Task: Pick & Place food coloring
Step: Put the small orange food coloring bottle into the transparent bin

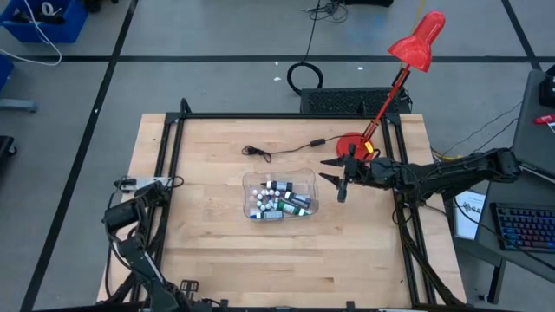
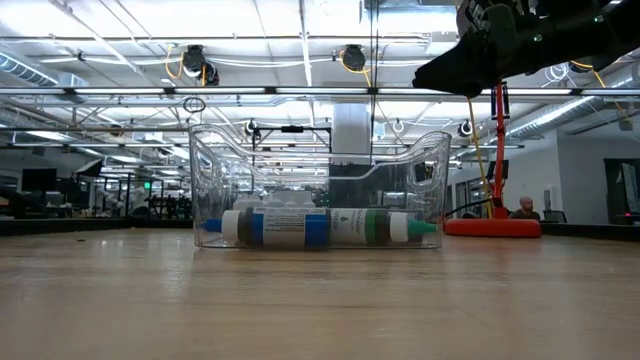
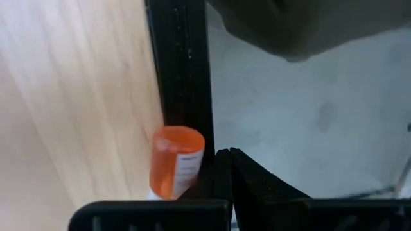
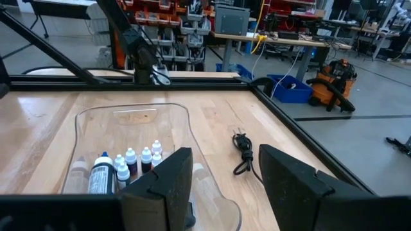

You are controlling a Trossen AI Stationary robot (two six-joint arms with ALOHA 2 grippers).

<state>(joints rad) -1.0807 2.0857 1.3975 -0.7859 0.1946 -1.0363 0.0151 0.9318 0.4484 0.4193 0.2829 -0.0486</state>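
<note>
Your right pincer (image 1: 334, 178) hangs above the pale wooden surface (image 1: 217, 251), just beside the clear plastic tub (image 1: 247, 184) on its right side, and its 2 dark fingers (image 4: 164, 183) stand apart with nothing between them. The tiny white-capped food coloring bottles (image 1: 279, 201) all lie inside that tub, near the middle of the surface; from table height you see larger bottles lying on their sides along the tub's floor, blue and green caps pointing outward. Through the right wrist camera several small bottles stand upright in the tub, white caps up. Your left pincer (image 3: 226, 173) is closed and empty, at the front edge of the surface, left of the middle, over the black frame rail (image 3: 183, 77), with an orange cylindrical bottle (image 3: 175, 162) lying just beside the rail. A black cable (image 1: 282, 151) lies on the surface behind the tub, and a red desk lamp (image 1: 416, 43) stands at the far right corner.
</note>
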